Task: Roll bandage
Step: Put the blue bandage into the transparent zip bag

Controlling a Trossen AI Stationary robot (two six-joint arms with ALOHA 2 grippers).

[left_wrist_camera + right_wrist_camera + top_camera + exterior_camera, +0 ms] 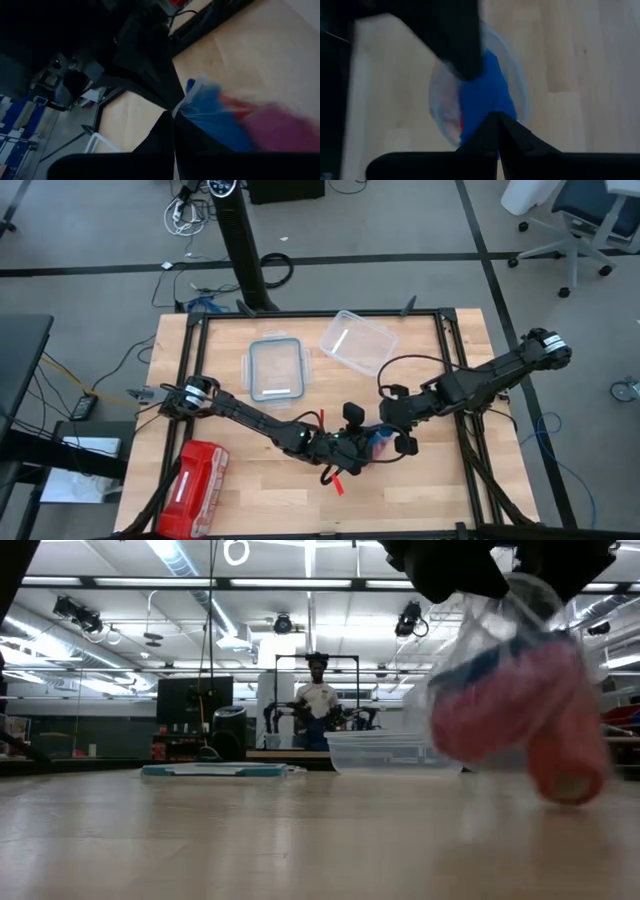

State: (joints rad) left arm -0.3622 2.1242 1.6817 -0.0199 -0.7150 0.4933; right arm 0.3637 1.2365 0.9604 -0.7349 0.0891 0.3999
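A clear plastic bag [500, 650] hangs between my two grippers over the middle of the table. Inside it are the blue bandage [487, 95], seen too in the left wrist view [215, 120], and red-pink rolls [505, 710]. My left gripper [173, 135] comes from the table's left and is shut on the bag. My right gripper [498, 122] comes from the right and is shut on it as well. In the high view the two grippers meet at the bag [372, 444]. How the bandage lies inside the bag is blurred. My left gripper pinches the clear bag's film at its edge [182, 106] between its two fingers, coming nearly level from the table's left. The bag with its contents hangs beyond the fingers. My right gripper pinches the bag's film [492, 111] beside the blue bandage, slanting down from the right. The bag bulges out past the fingertips. Whether its bottom touches the table I cannot tell.
A clear tub [357, 340] and a blue-rimmed lid [275, 368] lie at the table's far side. A red pouch [198, 480] sits at the near left corner. A small red tag sits on my left arm just behind its gripper. A person [318, 700] stands far behind the table.
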